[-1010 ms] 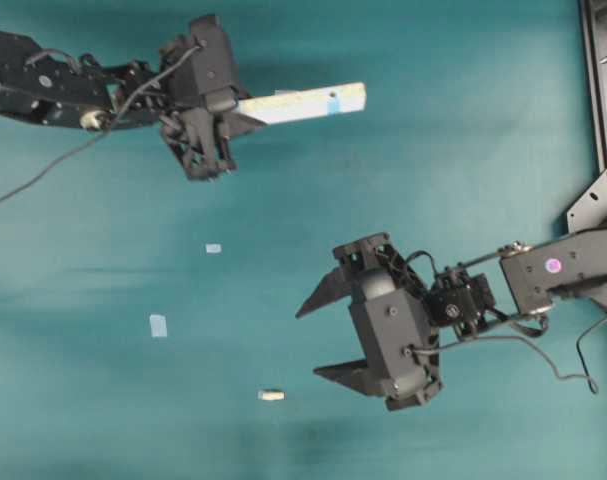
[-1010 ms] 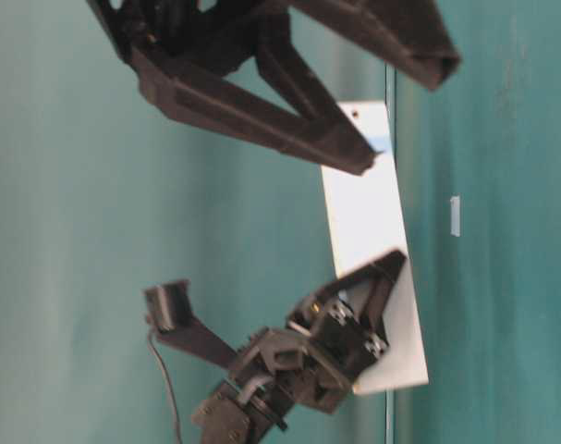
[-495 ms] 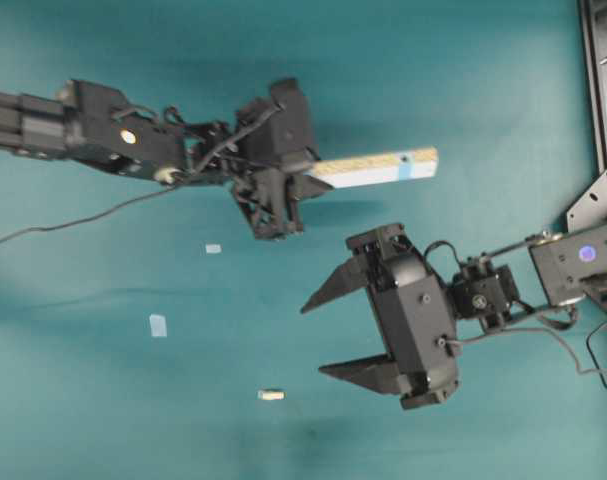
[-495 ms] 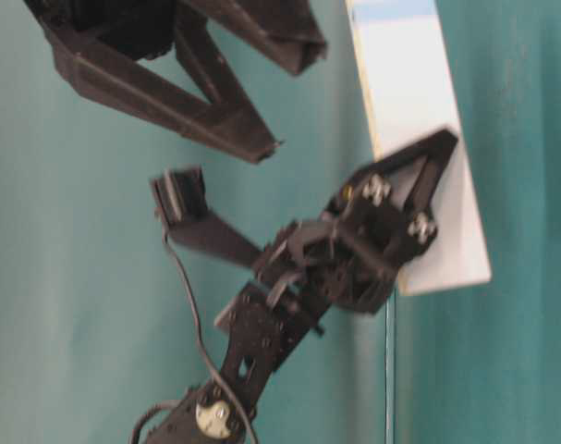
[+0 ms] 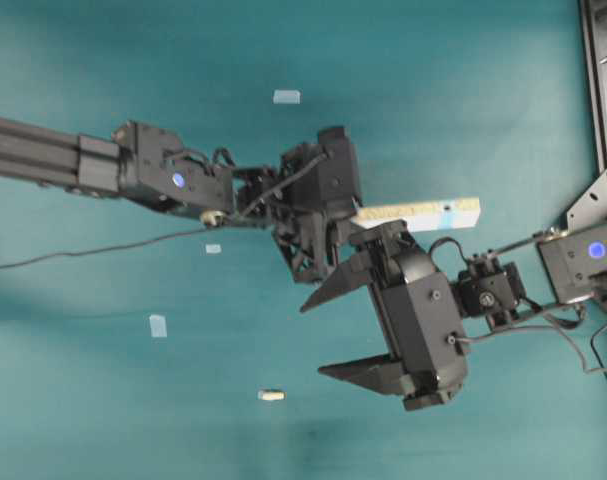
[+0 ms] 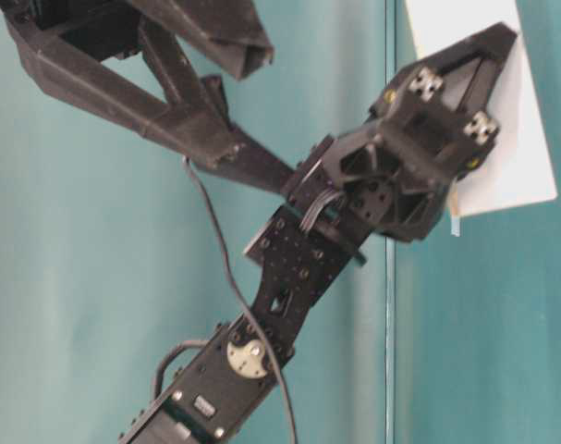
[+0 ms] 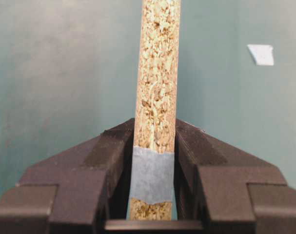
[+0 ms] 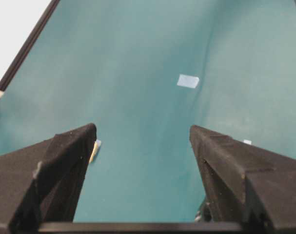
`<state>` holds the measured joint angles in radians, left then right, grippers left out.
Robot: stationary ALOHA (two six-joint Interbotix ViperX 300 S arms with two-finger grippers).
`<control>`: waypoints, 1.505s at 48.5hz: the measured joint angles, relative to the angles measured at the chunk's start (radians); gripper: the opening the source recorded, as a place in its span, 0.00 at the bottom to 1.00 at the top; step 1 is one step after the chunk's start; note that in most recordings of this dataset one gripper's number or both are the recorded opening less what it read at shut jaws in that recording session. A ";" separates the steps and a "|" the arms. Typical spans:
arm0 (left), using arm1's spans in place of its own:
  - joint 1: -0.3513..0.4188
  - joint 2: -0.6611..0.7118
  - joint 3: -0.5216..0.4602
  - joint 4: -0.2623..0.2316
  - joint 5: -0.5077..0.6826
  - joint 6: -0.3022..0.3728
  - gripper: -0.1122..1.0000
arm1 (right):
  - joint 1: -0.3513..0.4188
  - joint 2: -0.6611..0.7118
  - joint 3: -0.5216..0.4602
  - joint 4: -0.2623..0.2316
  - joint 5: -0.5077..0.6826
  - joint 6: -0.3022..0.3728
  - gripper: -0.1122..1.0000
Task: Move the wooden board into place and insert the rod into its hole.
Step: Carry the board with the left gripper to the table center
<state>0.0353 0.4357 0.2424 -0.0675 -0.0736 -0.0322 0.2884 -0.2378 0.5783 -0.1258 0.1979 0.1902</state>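
Near edge of the overhead view: the rod [image 5: 271,395] lies alone on the teal table [image 5: 103,420], open cloth on all sides, well apart from both arms. Just beyond it, the right gripper [image 5: 328,335] hangs with jaws spread wide, holding nothing; one finger tip points toward the rod's side of the cloth. Small tape squares [image 5: 158,325] dot the surface to the left. Farther back, the left gripper [image 7: 152,161] is clamped narrowly on one end of the wooden board [image 5: 415,212], held on edge above the table, its free end passing behind the right gripper's body. A dark frame [image 5: 598,90] bounds the table's right edge.
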 measured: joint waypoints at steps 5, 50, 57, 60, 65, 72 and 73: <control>-0.003 0.031 -0.029 0.000 0.002 0.000 0.31 | 0.002 0.000 0.000 0.000 0.000 0.000 0.87; -0.009 0.130 -0.152 0.000 0.043 0.000 0.31 | 0.002 0.002 0.015 -0.014 -0.002 -0.005 0.87; -0.009 0.130 -0.152 0.000 0.046 0.000 0.31 | 0.002 0.000 0.017 -0.038 -0.003 -0.005 0.87; -0.009 0.130 -0.153 0.000 0.049 0.000 0.31 | 0.002 0.000 0.018 -0.044 -0.003 -0.005 0.87; -0.009 0.132 -0.153 0.000 0.052 0.002 0.53 | 0.000 0.000 0.018 -0.046 -0.005 -0.005 0.87; -0.009 0.130 -0.153 0.000 0.052 0.002 0.51 | 0.002 0.000 0.025 -0.046 -0.005 -0.005 0.87; -0.011 0.132 -0.153 0.002 0.052 0.002 0.48 | 0.002 0.000 0.026 -0.046 -0.003 -0.005 0.87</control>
<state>0.0245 0.5676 0.0890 -0.0660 -0.0215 -0.0307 0.2899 -0.2378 0.6044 -0.1718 0.1948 0.1856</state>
